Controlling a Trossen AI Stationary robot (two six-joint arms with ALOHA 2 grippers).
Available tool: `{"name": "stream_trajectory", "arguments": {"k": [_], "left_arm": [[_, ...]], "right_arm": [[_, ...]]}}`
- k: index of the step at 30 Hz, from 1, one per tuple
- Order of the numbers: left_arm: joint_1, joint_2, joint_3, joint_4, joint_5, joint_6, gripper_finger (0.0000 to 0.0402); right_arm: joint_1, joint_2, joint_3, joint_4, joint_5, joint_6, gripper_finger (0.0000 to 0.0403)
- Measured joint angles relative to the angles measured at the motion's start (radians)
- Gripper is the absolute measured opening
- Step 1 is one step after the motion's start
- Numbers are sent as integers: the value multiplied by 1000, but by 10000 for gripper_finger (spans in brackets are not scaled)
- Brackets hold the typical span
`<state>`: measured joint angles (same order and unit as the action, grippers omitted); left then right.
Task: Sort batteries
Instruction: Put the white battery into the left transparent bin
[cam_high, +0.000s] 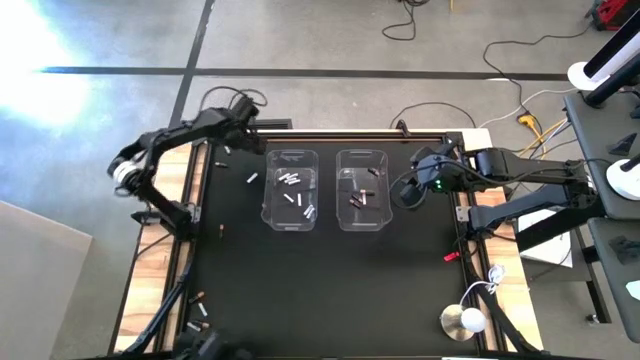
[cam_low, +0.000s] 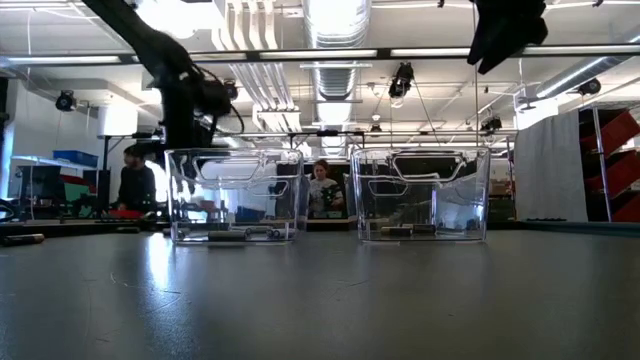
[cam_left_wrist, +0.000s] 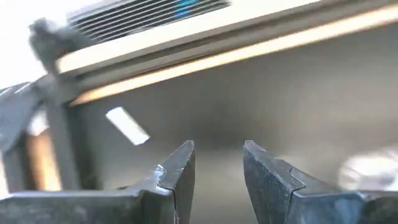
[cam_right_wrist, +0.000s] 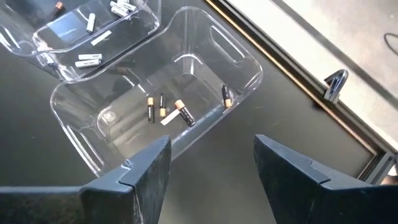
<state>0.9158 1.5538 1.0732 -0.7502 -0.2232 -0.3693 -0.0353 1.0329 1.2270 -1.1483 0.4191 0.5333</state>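
The black table mat fills the foreground of the low view, and behind it stand two clear plastic bins side by side: the left bin shows a few cells only as dark and pale streaks along its floor, and the right bin shows a dark smear that cannot be resolved into single batteries. A dark arm stands behind the left bin, another arm's tip is cut off at the upper edge, and people sit blurred in the room beyond. The high view separates what the low one cannot: silvery-white batteries lie in the left bin, dark copper-ended batteries in the right bin, one loose pale cell lies on the mat just left of the left bin, and a small red piece sits near the mat's right edge. The left gripper hangs over the mat's far left corner; the right gripper hovers just right of the right bin. The left wrist view, heavily blurred, shows the left gripper with its fingers apart and empty, and a pale cell on the mat ahead. The right wrist view shows the right gripper spread wide and empty over bare mat beside the right bin, with the dark cells ahead.
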Motion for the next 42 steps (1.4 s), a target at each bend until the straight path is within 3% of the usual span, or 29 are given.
{"name": "stream_trajectory", "arguments": {"k": [3, 6, 13, 18, 28, 37, 42], "left_arm": [[10, -86, -15, 5, 192, 141, 114], [-6, -151, -35, -30, 278, 237, 114], [-117, -248, -155, -147, 288, 453, 114], [-218, -296, -276, -122, 290, 564, 114], [-296, -294, -476, 310, 295, 569, 114], [-302, -222, -535, 451, 296, 627, 114], [-309, -145, -531, 508, 363, 656, 114]], "right_arm": [[-1, 0, 0, 0, 2, -23, 219], [-2, 1, 0, 1, 3, -30, 219], [-2, 1, 0, 1, 5, -22, 219], [-2, 1, 0, 1, 4, -20, 219], [-2, 1, 0, 1, 0, -9, 219], [-2, 1, 0, -1, -27, 34, 219], [-2, 1, 1, 1, -27, 36, 219]]}}
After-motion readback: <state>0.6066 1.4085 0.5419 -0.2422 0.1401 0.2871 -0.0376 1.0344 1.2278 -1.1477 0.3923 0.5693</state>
